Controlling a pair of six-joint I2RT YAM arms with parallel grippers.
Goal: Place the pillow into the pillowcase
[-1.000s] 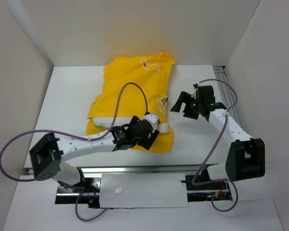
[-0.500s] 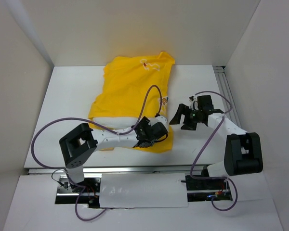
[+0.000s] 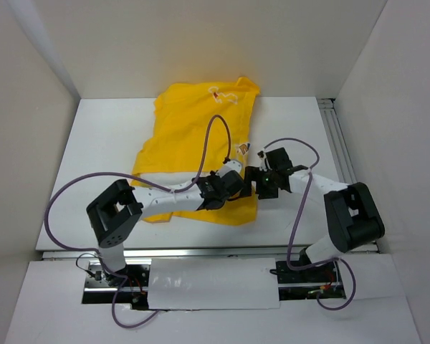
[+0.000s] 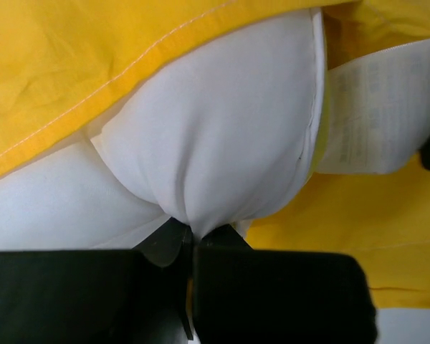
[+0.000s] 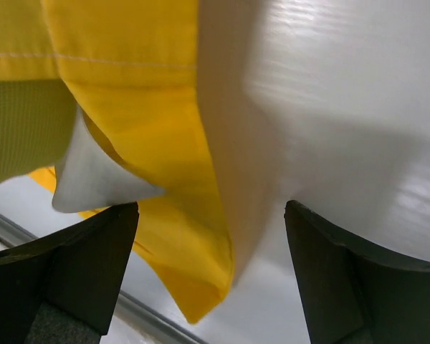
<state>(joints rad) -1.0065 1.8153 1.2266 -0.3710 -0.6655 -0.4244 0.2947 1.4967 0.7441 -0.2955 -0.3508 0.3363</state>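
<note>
Left claw (image 4: 192, 242) clamped on pillow (image 4: 222, 136) corner — right claw (image 5: 211, 259) wide, straddling pillowcase (image 5: 161, 136) edge.

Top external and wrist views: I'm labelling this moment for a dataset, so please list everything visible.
pillowcase: one, bright yellow, mid-table.
pillow: one, white, poking from the pillowcase's near opening.
label: one, white, beside the pillow's corner.
table: one, white, underneath.
cables: two, purple, looping over the arms.
left pincer: one, black, shut on the pillow.
right pincer: one, black, open, pillowcase's edge between its fingers.
</note>
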